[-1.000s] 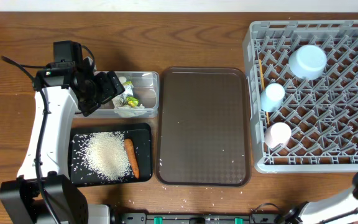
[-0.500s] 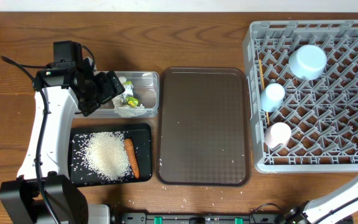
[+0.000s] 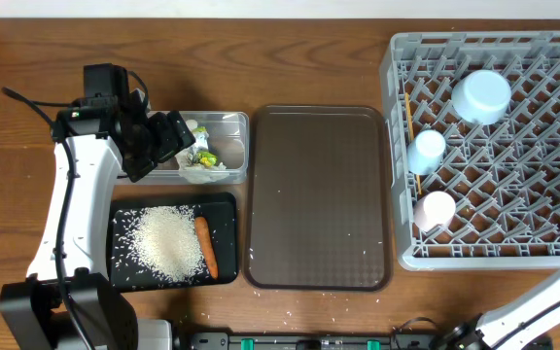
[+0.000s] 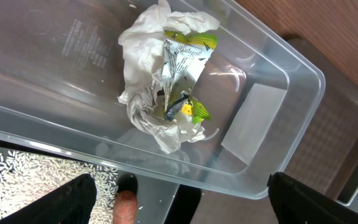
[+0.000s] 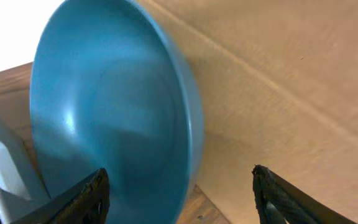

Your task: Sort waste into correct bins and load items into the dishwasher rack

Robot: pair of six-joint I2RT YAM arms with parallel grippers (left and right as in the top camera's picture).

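Dishwasher rack (image 3: pixel 484 40) on brown wooden table (image 3: pixel 290 58), serving tray (image 3: pixel 319 194) beside

Tissue (image 4: pixel 143 74) in clear tub (image 3: pixel 231 119); rice (image 3: pixel 163 243), carrot (image 3: pixel 205 245) on black tray (image 3: pixel 224 201) before it; serving tray (image 3: pixel 319 194) right; rack (image 3: pixel 494 258), seemingly holding chopsticks (image 3: pixel 408 117), farthest right.

tub (image 4: pixel 260 106): clear glossy plastic | tissue (image 4: pixel 143 68): crumpled paper | plate (image 5: pixel 104 112): glossy, smooth | table (image 3: pixel 290 58): matt grained wood

We count 1 grey dishwasher rack (image 3: pixel 513 255), 1 pale blue bowl (image 3: pixel 481 95), 2 cups, the light-blue cup (image 3: pixel 426 148) and the pinkish-white cup (image 3: pixel 437 209), 1 large blue plate (image 5: pixel 110 112), 1 brown serving tray (image 3: pixel 319 194), 1 clear tub (image 3: pixel 231 136), 1 black tray (image 3: pixel 224 209), 1 carrot (image 3: pixel 206 245), 1 rice heap (image 3: pixel 163 243), 1 crumpled tissue (image 4: pixel 145 81)
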